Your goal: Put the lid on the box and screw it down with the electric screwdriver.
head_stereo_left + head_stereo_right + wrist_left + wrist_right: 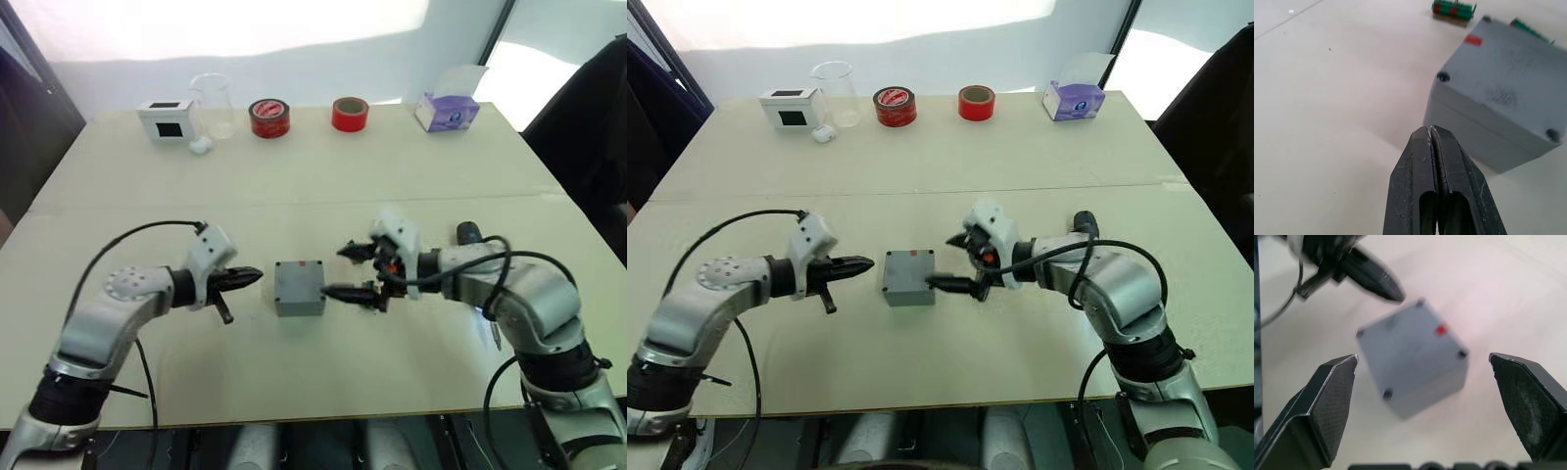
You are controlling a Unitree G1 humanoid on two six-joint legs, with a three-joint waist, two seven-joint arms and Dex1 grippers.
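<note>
My left gripper [250,276] lies low over the table's near half, jaws pressed together with nothing between them, its tip aimed at the left side of the box [300,287] and stopping just short of it. The box sits on the table [323,196] about midway between its left and right edges, closer to the near edge than the far one. It looks closed: in my left wrist view the lid [1508,83] sits flush on top, with dark holes at the corners and a small red mark near one edge. I cannot tell whether any screws are in those holes.

To the right of the box is my right gripper [351,271], jaws spread wide and empty. One finger lies nearly against the box's right side, the other stands further toward the far edge. From my right wrist the box shows between the two open fingers and a little beyond their tips, so I judge a short reach forward would bracket it.

Both arms are about equally near the box, one on each side, facing each other across it. The electric screwdriver [469,233] seems to be the dark cylinder just behind my right forearm, so my right arm is nearer it. I judge the next move is closing my right gripper.
</note>
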